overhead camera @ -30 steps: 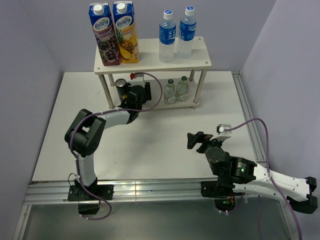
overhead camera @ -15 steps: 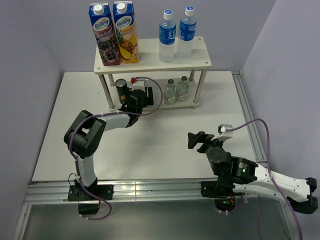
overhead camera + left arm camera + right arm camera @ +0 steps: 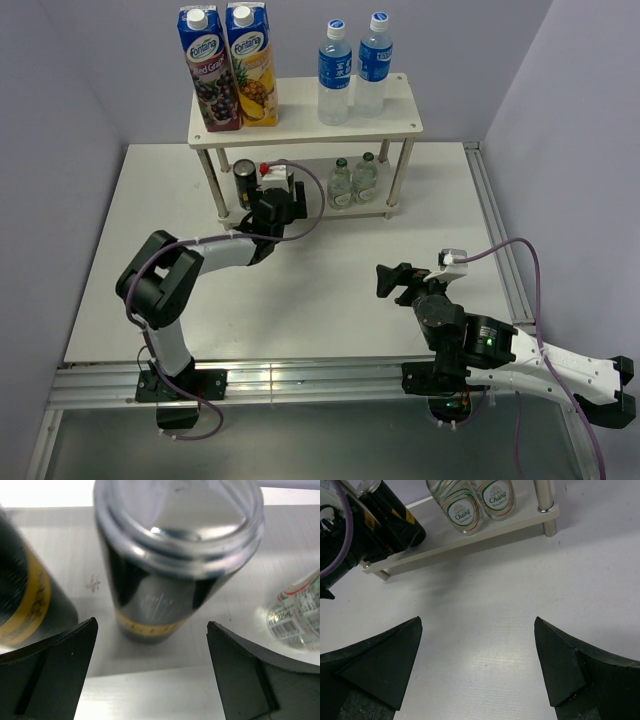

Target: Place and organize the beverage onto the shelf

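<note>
The shelf stands at the back. Its top tier holds two blue-capped water bottles. On the lower tier stand two short clear bottles and a dark can. My left gripper is open at the front edge of the lower tier. In the left wrist view a silver-topped can stands on the lower board, just beyond my open left gripper, apart from both fingers. A second can is at its left. My right gripper is open and empty over the table.
Two tall blue juice cartons stand on the left of the top tier. Thin shelf legs stand on the white table. Purple walls close in the left, back and right. A metal rail runs along the near edge.
My left gripper has drawn back a little from the shelf toward the near side, and its elbow has dropped to the left. The right arm has barely moved.
</note>
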{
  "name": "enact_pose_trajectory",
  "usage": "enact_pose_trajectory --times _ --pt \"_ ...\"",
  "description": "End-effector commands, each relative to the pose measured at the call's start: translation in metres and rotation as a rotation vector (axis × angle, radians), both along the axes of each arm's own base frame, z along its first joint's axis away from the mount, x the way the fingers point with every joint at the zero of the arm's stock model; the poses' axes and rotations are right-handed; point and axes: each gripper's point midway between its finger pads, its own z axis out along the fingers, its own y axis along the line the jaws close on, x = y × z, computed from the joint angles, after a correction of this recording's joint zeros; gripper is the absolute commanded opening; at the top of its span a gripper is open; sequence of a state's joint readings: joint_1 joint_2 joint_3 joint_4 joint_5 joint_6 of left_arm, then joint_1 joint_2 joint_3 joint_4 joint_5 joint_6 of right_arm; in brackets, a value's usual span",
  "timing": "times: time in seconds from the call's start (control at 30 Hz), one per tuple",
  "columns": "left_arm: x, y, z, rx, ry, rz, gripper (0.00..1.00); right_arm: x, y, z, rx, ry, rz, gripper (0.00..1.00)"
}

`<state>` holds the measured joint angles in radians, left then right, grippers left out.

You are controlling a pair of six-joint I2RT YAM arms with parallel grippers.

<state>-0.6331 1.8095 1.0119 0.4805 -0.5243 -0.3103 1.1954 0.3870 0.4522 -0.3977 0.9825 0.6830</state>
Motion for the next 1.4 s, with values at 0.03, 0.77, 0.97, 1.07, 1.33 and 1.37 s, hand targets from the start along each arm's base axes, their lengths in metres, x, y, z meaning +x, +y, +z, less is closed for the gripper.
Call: enact_pose_trajectory --times 0.03,0.77,0.97,1.07,1.33,1.37 --pt "-0.025 0.004 0.023 -0.034 -0.03 0.032 0.98 0.001 -0.004 0.005 0.033 -0.017 -0.03 1.0" --pt "-0.228 0.063 0.234 -0.026 -0.102 -0.051 0.99 -0.014 -0.024 0.196 -0.009 -0.224 0.14 1.0" --pt "-0.241 0.097 0.26 -0.16 -0.241 -0.073 0.99 -0.02 -0.06 0.229 -0.017 -0.308 0.091 1.0" --pt "-0.247 0.107 0.261 -0.209 -0.258 -0.076 0.99 -0.024 -0.072 0.228 0.003 -0.331 0.079 1.0" --pt "-0.249 0.127 0.262 -0.212 -0.273 -0.025 0.99 -0.023 -0.083 0.224 -0.004 -0.335 0.042 1.0" --pt "-0.249 0.127 0.26 -0.207 -0.27 -0.024 0.99 -0.023 -0.084 0.223 -0.007 -0.334 0.04 1.0"
